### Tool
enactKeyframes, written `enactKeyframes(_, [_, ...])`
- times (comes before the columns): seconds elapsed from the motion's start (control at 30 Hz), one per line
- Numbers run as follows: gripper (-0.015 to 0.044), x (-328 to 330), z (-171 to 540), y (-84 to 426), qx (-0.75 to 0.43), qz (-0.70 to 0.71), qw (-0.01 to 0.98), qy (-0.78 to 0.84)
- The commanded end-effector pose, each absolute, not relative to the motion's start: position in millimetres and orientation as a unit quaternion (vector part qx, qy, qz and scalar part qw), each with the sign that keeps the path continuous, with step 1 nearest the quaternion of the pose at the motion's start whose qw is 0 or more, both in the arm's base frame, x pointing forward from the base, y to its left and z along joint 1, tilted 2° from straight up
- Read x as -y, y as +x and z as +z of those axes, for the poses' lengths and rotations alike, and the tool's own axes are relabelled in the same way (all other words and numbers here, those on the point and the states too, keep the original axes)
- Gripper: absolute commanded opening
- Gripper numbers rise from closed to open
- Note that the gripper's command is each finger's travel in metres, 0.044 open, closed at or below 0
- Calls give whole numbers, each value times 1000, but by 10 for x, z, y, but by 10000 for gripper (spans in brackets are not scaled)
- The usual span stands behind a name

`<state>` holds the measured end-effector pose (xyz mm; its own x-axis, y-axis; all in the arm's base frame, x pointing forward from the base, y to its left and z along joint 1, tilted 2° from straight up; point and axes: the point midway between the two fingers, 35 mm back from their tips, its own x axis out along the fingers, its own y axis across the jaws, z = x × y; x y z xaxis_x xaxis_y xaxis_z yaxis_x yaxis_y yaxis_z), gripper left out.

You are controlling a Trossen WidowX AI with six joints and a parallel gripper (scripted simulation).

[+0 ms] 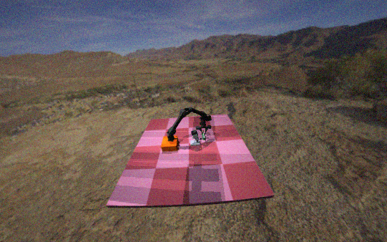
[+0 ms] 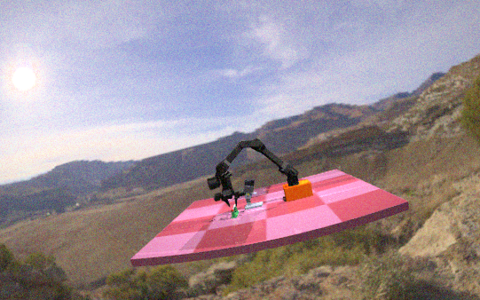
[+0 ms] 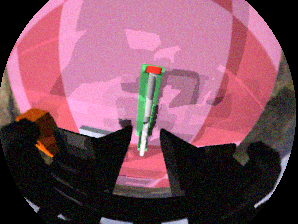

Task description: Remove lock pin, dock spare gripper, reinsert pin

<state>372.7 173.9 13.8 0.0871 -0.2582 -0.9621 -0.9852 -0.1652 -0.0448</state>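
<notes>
The lock pin [image 3: 149, 97] [image 1: 204, 137], a pale rod with a red head, lies along the green holder [image 3: 141, 107] [image 2: 235, 215]. My gripper [image 3: 147, 129] [image 2: 232, 204] is open, pointing down close above the holder. In the wrist view the pin's tail end shows in the gap between the fingertips; no touch can be made out. The pale mount [image 1: 195, 142] [image 2: 254, 205] stands between the holder and the arm's base. The dark spare gripper [image 1: 194, 132] [image 2: 248, 184] stands upright at the mount's socket; its exact seating is too small to tell.
The arm's orange base [image 1: 169, 144] [image 2: 298, 190] [image 3: 39, 125] stands on the red and pink checkered table [image 1: 247, 179] [image 2: 302, 222]. The mount with the upright spare gripper is close beside my gripper, on the side toward the base.
</notes>
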Motion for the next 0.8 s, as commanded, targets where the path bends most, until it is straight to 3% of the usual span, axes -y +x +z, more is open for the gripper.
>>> enactKeyframes(0.0, [180,-1730,52,3725,-507,448,403,-616])
enactKeyframes(0.77, [180,-1732,-249,3731,-507,448,403,-616])
